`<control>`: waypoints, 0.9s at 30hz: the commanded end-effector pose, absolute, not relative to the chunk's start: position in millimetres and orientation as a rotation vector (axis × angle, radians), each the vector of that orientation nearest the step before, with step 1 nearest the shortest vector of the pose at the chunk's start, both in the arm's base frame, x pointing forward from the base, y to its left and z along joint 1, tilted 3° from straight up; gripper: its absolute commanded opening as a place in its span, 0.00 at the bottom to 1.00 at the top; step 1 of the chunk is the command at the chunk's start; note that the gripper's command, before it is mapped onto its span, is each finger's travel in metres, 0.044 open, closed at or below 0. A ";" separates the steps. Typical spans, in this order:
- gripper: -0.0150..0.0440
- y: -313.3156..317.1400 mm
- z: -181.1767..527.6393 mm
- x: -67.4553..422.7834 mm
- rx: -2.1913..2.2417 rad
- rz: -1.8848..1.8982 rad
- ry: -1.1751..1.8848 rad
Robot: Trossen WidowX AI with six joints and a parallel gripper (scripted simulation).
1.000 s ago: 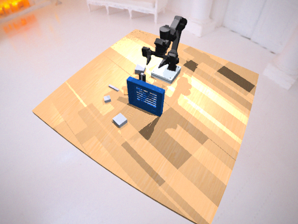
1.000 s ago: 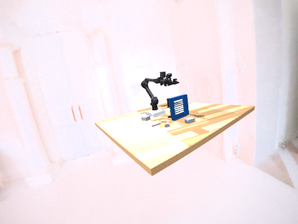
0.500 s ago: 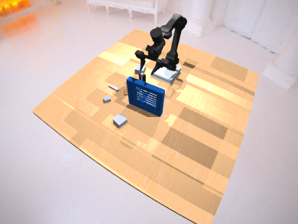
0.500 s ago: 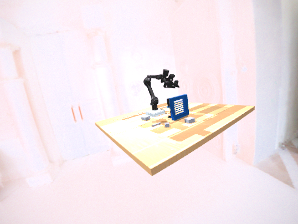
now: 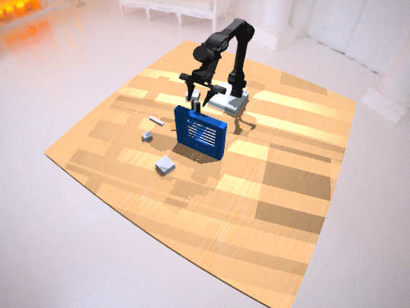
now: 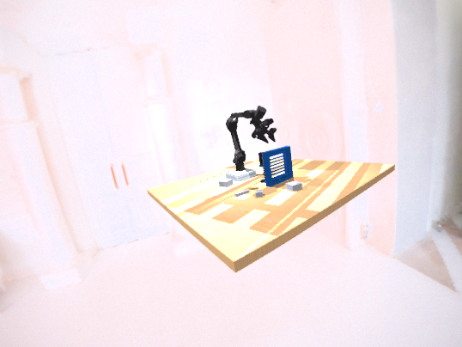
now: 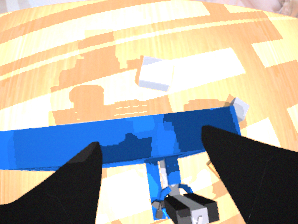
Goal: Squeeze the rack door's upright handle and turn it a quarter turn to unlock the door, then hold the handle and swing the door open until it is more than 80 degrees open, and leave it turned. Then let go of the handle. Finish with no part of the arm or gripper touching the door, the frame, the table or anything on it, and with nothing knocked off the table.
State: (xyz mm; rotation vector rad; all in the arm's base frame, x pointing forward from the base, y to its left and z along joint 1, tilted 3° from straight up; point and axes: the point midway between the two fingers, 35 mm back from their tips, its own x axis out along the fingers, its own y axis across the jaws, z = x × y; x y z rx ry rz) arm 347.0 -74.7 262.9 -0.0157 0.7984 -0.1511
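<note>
The blue rack [image 5: 182,127] [image 6: 268,173] [image 7: 45,146] stands upright on the table, its slotted panel flush in the frame as far as I can see. The upright handle [image 5: 194,107] [image 6: 260,159] [image 7: 192,206], black and grey, sticks out on the side facing the arm's base, near one end of the rack. My gripper [image 5: 197,103] [image 6: 270,142] [image 7: 152,140] is open and empty, pointing down above the rack's top edge. In the wrist view the handle lies low in the picture, nearer the right finger and not between the fingertips.
A flat grey block [image 5: 164,165] [image 6: 294,185] [image 7: 155,74] lies beyond the rack. A small grey cube [image 5: 147,136] [image 6: 258,194] [image 7: 240,109] and a thin bar [image 5: 156,120] [image 6: 241,193] lie off its handle end. Another grey block [image 5: 193,94] [image 6: 226,183] lies near the arm's base [image 5: 229,103].
</note>
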 end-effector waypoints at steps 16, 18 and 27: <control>0.76 -99.0 242.9 321.7 0.036 -0.143 1.212; 0.76 -100.9 241.6 317.7 0.045 -0.139 1.257; 0.76 -107.0 239.0 300.0 0.082 -0.112 1.439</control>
